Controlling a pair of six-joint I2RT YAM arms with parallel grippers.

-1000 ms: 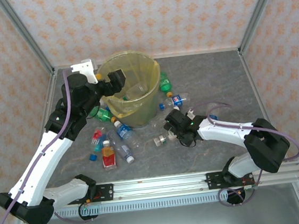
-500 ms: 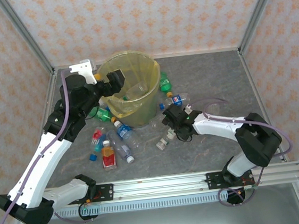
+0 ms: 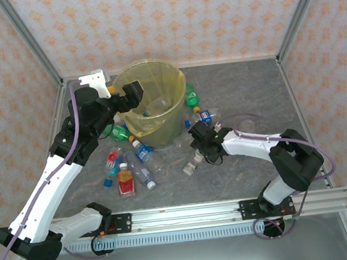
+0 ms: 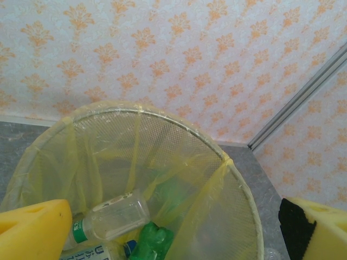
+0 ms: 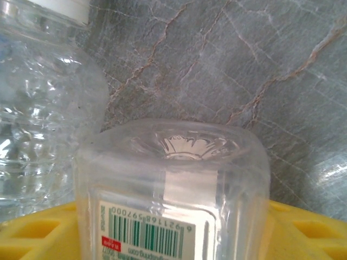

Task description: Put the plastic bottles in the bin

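The right gripper (image 3: 201, 157) was clamped on a clear bottle (image 3: 192, 166) lying mid-way across the table (image 3: 251, 97), long axis toward its near edge; the bin (image 3: 164, 128) stood just far-left, beneath the wide-open left gripper (image 3: 133, 93).

The top camera looks down from high at the near side over the whole surface (image 3: 250, 91). The left wrist camera hangs close above the bin (image 3: 159, 129), facing into its mouth, which the top view shares. The right wrist camera sits very near the surface, tight against a clear bottle (image 5: 173, 181)
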